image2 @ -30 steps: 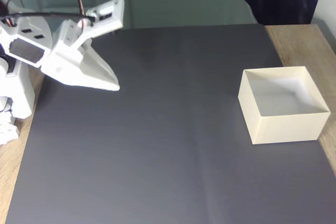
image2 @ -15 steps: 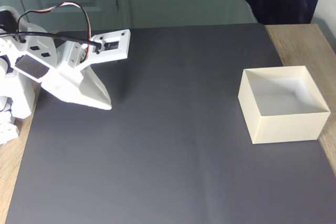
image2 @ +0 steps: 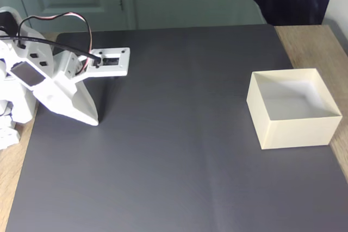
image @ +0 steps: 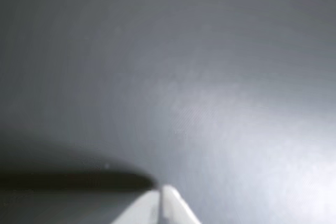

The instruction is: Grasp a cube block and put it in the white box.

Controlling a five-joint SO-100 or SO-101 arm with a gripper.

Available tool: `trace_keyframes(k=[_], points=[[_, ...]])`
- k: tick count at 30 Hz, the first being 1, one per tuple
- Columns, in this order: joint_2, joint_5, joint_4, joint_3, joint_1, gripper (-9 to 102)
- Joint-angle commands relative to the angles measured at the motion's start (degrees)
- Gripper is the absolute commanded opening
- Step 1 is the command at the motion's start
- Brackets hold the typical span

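Claw: my claw (image2: 93, 119) sits at the left of the fixed view, tip pointing down at the dark mat (image2: 179, 150), just above it or touching, I can't tell which.
Fingers: in the wrist view my claw (image: 160, 195) pokes in from the bottom edge, the two white tips pressed together with only a thin seam between them, nothing held.
White box: the white box (image2: 298, 131) stands on the right side of the mat, well apart from me, open top, pale inside.
Surface: the mat covers the wooden table (image2: 312, 44), bare wood showing at both sides.
Arm: red and black cables (image2: 54, 17) loop over my white body.
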Motion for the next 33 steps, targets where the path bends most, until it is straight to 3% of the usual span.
trace_keyframes(k=[1, 8, 33], points=[[0.4, -0.9, 3.1, -0.3, 0.4, 2], [0.4, -5.1, 3.9, -0.3, -0.8, 4], [0.4, -5.1, 3.9, -0.2, -1.1, 4]])
